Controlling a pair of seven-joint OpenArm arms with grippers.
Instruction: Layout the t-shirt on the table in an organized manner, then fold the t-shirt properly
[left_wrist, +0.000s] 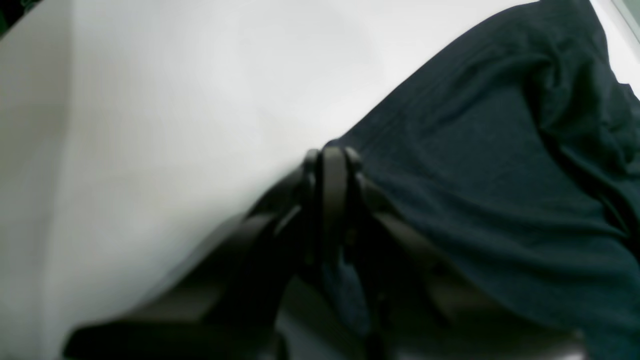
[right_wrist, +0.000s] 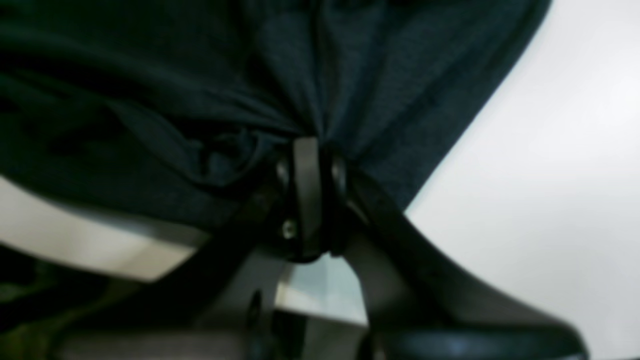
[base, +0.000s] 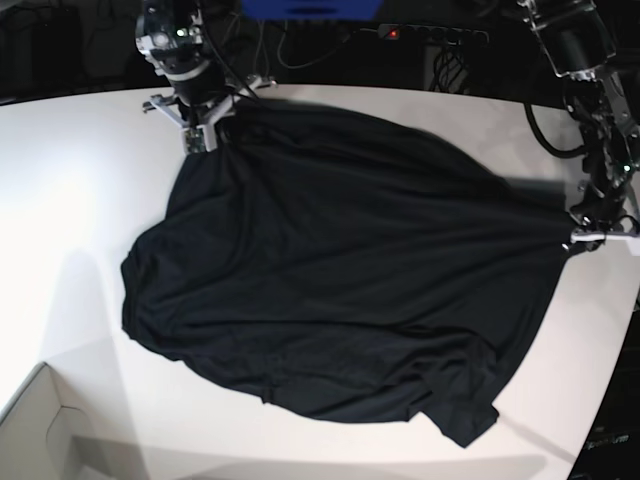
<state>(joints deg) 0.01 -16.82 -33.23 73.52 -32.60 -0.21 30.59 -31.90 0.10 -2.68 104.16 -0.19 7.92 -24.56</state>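
The black t-shirt (base: 340, 280) lies spread across the white table (base: 60, 200), rumpled, with a sleeve at the front right. My right gripper (base: 196, 140) is at the shirt's far left corner and is shut on bunched fabric (right_wrist: 200, 75), as the right wrist view (right_wrist: 306, 142) shows. My left gripper (base: 578, 240) is at the shirt's right edge, shut on the fabric edge (left_wrist: 500, 175); its closed tips show in the left wrist view (left_wrist: 332, 155). The cloth is pulled taut between the two grips.
A pale cardboard box corner (base: 40, 430) sits at the front left. A power strip (base: 430, 33) and cables lie beyond the table's far edge. The table's curved edge runs close to my left gripper on the right. Bare tabletop (left_wrist: 175, 100) lies beside the shirt.
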